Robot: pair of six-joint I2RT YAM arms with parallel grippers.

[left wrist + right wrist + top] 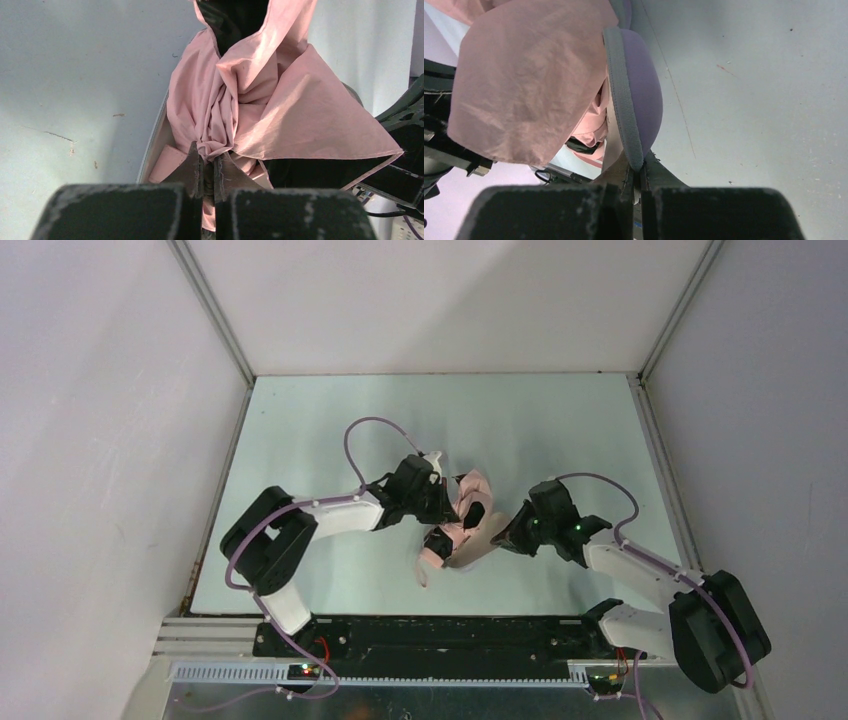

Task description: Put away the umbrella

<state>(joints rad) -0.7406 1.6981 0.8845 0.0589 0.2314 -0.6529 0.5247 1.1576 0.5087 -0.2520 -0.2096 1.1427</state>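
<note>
I stand beside the table (330,440) and see both arms meeting near its middle, their tips turned toward each other. The umbrella (240,100) is between them as a crumpled pink bundle.

The left pincer (207,159) is clamped on the umbrella. Its two fingers (192,167) are pressed together, and a twisted knot of the pink cloth is squeezed between the tips. Just beyond the tips the fabric spreads into loose folds. One wide flap goes off to the right of this pincer and ends in a straight hem. To the left of the tips, under the cloth, a pale curved edge shows, but I cannot tell what it belongs to.

The right pincer (640,170) grips the rim of a lilac case (644,90). The grey band along the edge of the case runs down into the narrow gap between the fingers, which are almost together. Beyond the tips, the case stands on its edge. To the left of this pincer, the pink fabric bulges out over the open side of the case. To the right of it there is only the pale table surface.

The shaft and the handle of the umbrella are not clear to me in any view.
</note>
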